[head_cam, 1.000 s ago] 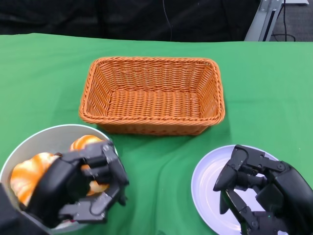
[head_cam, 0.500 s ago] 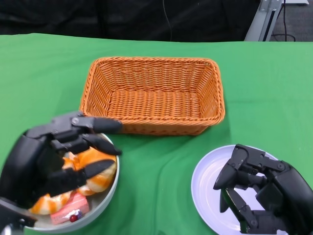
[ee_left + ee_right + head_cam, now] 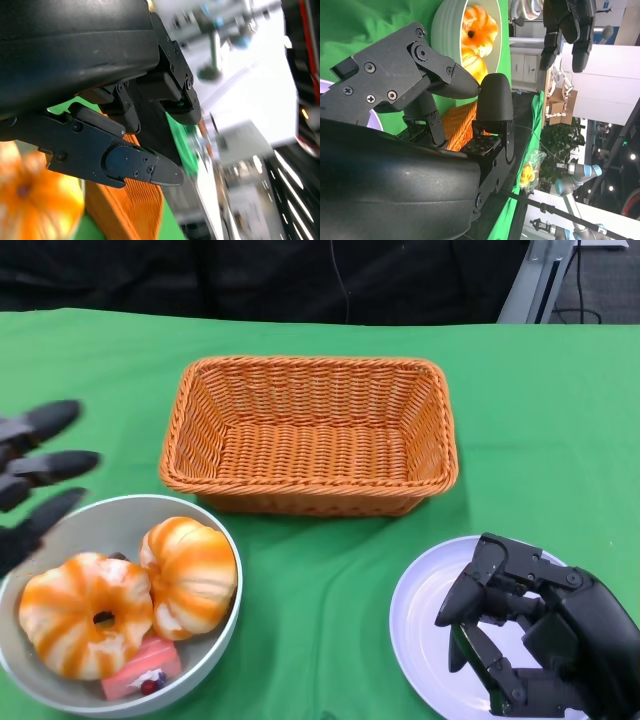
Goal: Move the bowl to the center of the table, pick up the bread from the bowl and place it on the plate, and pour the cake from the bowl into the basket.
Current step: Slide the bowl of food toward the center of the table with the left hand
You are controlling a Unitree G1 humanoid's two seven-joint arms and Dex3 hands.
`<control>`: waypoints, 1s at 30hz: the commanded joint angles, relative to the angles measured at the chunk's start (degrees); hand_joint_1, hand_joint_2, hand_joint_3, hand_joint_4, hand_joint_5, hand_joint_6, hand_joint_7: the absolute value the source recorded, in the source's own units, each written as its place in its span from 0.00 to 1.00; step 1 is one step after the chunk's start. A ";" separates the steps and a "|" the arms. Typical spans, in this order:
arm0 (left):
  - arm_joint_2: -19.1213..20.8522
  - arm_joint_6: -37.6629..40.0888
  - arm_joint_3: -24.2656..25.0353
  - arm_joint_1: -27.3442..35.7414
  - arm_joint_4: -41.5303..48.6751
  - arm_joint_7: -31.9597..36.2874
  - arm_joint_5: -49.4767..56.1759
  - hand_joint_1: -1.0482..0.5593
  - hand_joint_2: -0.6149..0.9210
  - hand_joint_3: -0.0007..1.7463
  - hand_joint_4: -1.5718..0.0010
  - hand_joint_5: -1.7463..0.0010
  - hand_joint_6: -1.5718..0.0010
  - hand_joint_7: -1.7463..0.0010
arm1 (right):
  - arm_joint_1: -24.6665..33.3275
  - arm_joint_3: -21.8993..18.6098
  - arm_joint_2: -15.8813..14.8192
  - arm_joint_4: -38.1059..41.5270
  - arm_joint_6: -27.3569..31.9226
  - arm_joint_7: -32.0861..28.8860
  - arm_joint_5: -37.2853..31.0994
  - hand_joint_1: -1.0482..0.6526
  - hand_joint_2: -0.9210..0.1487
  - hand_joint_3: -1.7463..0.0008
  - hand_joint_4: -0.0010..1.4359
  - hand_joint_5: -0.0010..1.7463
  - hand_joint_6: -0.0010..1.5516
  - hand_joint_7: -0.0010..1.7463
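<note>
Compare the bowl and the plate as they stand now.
The bowl is deep and grey; the plate is flat and pale lilac-white. The bowl holds two orange-striped breads and a pink cake; the plate carries no food. The right hand hangs over the plate, while the left hand is beside the bowl, off to its far left. Both are round and sit on the green cloth in front of the basket.

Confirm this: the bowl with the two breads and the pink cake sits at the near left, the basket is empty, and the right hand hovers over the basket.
Not quite. The head view shows the right hand over the plate, not the basket. The bowl, breads and cake are as stated.
</note>
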 commanded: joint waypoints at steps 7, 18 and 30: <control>3.65 1.66 2.30 0.00 3.39 1.93 1.41 0.24 1.00 0.12 0.65 0.86 0.59 1.00 | 0.03 0.02 -0.35 -0.46 0.32 -0.09 0.37 0.54 0.30 0.40 0.50 0.95 0.43 0.79; 5.76 12.73 2.57 0.23 6.75 3.17 1.61 0.23 1.00 0.16 0.77 0.94 0.76 1.00 | -0.20 0.14 -0.15 -0.09 -0.20 -0.49 -0.33 0.53 0.31 0.40 0.51 0.95 0.44 0.79; 4.97 20.48 2.21 -0.15 6.43 6.57 2.79 0.23 1.00 0.19 0.80 0.96 0.81 1.00 | -0.37 0.09 -0.29 0.00 -0.57 -0.44 -1.17 0.53 0.31 0.40 0.51 0.95 0.44 0.79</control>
